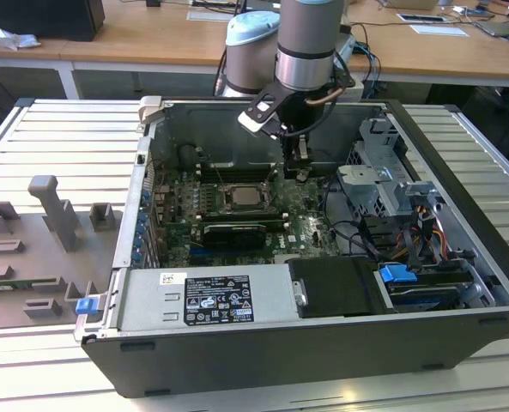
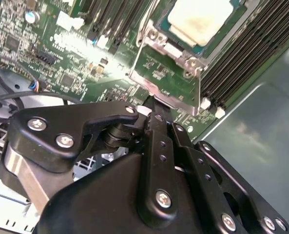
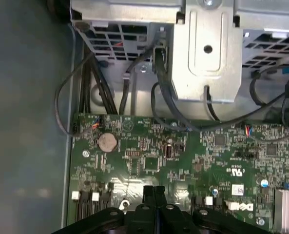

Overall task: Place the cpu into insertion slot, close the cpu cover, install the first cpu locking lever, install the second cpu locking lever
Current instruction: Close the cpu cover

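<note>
The cpu (image 1: 241,197) (image 2: 200,19) lies pale-faced in the insertion slot (image 1: 260,190) in the middle of the green board. The silvery cpu cover (image 2: 183,61) stands open, off the chip's face. A silvery metal strip (image 2: 163,92) runs along the socket edge nearest my fingertips. My gripper (image 1: 299,172) (image 2: 154,109) (image 3: 154,191) hangs low over the board, just to the exterior view's right of the socket. Its black fingers are shut, pressed together, and I see nothing held between them.
Long black memory slots (image 2: 246,53) flank the socket. A metal drive cage (image 3: 207,48) (image 1: 383,184) and loose cables (image 1: 357,236) crowd the exterior view's right. The power supply (image 1: 211,296) lies along the case front. A grey fixture (image 1: 52,215) stands outside the case on the left.
</note>
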{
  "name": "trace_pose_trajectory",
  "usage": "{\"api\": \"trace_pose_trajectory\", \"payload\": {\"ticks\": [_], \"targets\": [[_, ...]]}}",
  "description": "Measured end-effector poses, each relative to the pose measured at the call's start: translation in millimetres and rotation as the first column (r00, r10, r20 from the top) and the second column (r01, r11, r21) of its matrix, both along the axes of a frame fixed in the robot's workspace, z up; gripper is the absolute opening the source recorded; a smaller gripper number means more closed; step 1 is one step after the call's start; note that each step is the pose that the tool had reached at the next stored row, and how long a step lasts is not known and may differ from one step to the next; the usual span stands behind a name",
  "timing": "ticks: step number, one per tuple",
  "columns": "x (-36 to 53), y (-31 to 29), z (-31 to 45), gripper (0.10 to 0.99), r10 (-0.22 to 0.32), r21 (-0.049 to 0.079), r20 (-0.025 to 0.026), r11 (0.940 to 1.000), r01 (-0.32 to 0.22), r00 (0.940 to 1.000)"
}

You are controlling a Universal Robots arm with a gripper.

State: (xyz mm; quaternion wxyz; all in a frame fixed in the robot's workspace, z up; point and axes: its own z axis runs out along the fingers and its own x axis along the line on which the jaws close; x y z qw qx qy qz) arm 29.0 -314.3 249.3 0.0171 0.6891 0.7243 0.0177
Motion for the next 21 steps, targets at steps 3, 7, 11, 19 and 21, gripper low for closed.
{"api": "trace_pose_trajectory", "payload": {"ticks": [3,7,11,19,21], "targets": [[-6.0,0.0,0.0,0.106,0.0,0.0,0.0,1.0,0.0,1.0],[-11.6,0.0,0.0,0.106,0.0,0.0,0.0,1.0,0.0,1.0],[-16.4,0.0,0.0,0.106,0.0,0.0,0.0,1.0,0.0,1.0],[-30.8,0.1,-0.1,0.106,0.0,0.0,0.0,1.0,0.0,1.0],[-34.7,0.0,-0.7,0.106,0.0,0.0,0.0001,1.0,0.0,1.0]]}}
